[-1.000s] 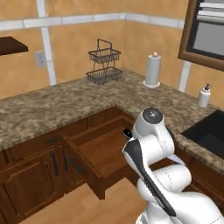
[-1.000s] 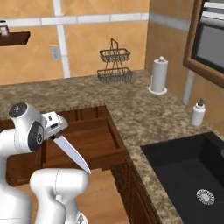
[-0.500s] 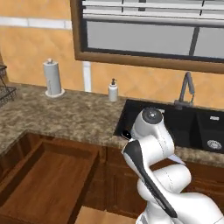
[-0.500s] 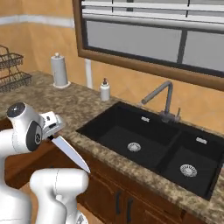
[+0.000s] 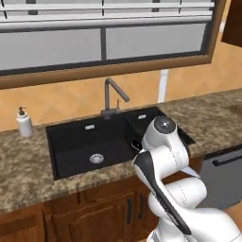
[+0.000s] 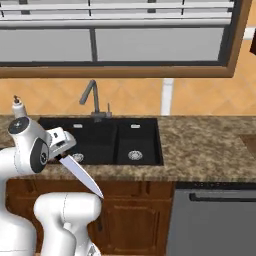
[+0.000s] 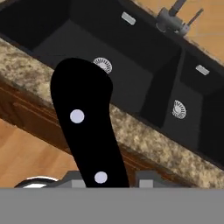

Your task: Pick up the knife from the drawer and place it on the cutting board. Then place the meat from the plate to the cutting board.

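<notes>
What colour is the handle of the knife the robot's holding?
Black, with pale rivets on the knife handle; clearest in the hand view.

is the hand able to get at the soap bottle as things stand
Probably not. The hand is shut on the knife, so it has no free grip, and the soap bottle stands across the sink, on the counter at its far left corner.

Black double sink [image 6: 100, 142] in granite counter [image 6: 200, 145], grey tap [image 5: 112, 97], window [image 5: 104, 42], tan wall [image 6: 200, 97]
</notes>
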{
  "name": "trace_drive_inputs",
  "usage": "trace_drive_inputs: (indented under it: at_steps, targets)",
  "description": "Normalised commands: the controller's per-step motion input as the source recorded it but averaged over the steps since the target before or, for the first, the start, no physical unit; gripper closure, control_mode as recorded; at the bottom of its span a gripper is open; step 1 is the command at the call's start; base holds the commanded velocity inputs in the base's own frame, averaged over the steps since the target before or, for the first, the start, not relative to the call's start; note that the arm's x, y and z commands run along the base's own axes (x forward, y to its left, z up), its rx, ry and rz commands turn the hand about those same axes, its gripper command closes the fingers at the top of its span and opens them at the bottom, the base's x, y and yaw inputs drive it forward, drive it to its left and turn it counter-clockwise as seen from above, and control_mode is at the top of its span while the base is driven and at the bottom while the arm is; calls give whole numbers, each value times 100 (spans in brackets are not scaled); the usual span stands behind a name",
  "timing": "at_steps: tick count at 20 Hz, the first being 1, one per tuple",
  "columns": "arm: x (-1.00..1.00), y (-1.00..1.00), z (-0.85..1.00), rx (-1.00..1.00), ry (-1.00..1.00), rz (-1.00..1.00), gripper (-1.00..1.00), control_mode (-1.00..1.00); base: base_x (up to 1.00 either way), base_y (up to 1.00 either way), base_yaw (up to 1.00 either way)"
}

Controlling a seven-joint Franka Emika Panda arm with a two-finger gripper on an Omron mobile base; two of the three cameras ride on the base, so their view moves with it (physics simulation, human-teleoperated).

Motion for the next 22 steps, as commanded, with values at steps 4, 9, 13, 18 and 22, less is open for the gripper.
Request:
trace_drive_inputs:
  at_steps: [4,9,13,18,22]
  targets:
    - [0,0,0,0,0,0,100,100,0,-59,-79]
    - [0,0,0,0,0,0,100,100,32,-56,-37]
    - [0,0,0,0,0,0,100,100,17,-91,24]
    - [0,0,0,0,0,0,100,100,14,-100,22]
    - [0,0,0,0,0,0,100,100,20,-100,21]
